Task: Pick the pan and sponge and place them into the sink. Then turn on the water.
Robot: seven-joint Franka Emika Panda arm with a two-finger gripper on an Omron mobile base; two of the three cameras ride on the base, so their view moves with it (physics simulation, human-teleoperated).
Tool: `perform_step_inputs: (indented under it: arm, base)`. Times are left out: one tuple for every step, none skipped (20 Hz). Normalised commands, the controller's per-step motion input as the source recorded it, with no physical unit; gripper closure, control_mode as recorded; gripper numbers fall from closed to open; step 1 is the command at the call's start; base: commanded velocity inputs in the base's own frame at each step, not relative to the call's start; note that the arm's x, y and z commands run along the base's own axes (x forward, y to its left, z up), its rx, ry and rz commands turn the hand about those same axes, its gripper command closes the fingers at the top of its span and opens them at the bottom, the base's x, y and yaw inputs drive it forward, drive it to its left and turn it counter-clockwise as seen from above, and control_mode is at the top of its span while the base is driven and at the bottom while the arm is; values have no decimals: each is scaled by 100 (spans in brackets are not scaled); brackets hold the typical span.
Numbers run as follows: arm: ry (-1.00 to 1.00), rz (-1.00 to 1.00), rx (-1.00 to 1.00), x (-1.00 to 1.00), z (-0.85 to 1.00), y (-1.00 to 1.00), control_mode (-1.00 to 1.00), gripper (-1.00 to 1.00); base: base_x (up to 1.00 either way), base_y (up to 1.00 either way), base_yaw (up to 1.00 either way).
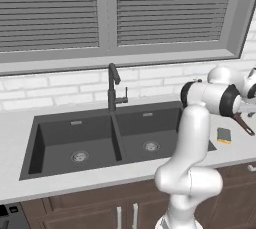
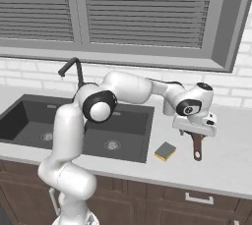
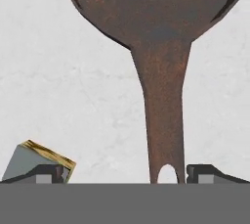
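The reddish-brown pan (image 3: pixel 156 8) lies on the counter right of the sink (image 1: pixel 75 132), its long handle (image 2: pixel 198 148) pointing toward the counter's front edge. My gripper (image 2: pixel 194 129) hangs open just above that handle. In the hand view the gripper (image 3: pixel 129 175) straddles the handle's end, with one fingertip (image 3: pixel 49 174) on either side and nothing gripped. The yellow sponge (image 2: pixel 165 151), grey-green face up, lies between the pan handle and the sink (image 2: pixel 128 126). The dark faucet (image 1: pixel 113 88) stands behind the sink's centre divider. No water is running.
Round steel drains (image 1: pixel 80 156) sit in both basins. The arm's elbow (image 2: pixel 98 105) hangs over the right basin. White brick wall and a blinded window rise behind the counter. Bare counter lies right of the pan (image 2: pixel 231 140). Brown cabinet doors (image 2: pixel 197 204) are below.
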Motion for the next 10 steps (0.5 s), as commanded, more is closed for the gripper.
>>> perform_step_inputs:
  arm:
    - [0, 0, 0, 9, -34, -6, -100, -100]
    - [0, 0, 0, 9, -36, 0, -100, -100]
    - [0, 0, 0, 11, -34, -4, -100, -100]
    - [0, 0, 0, 10, -34, -1, -100, -100]
    - [0, 0, 0, 12, -29, -6, -100, -100]
    - [0, 0, 0, 11, -26, -12, -100, -100]
    - [0, 0, 0, 11, -25, -13, -100, -100]
    - [0, 0, 0, 11, -27, -11, -100, -100]
    - [0, 0, 0, 10, -25, -13, -100, -100]
    - [0, 0, 0, 11, -26, -12, -100, -100]
  base:
    - [0, 0, 0]
    - [0, 0, 0]
    - [0, 0, 0]
    - [0, 0, 0]
    - [0, 0, 0]
    - [0, 0, 0]
    - [0, 0, 0]
    - [0, 0, 0]
    - [0, 0, 0]
    - [0, 0, 0]
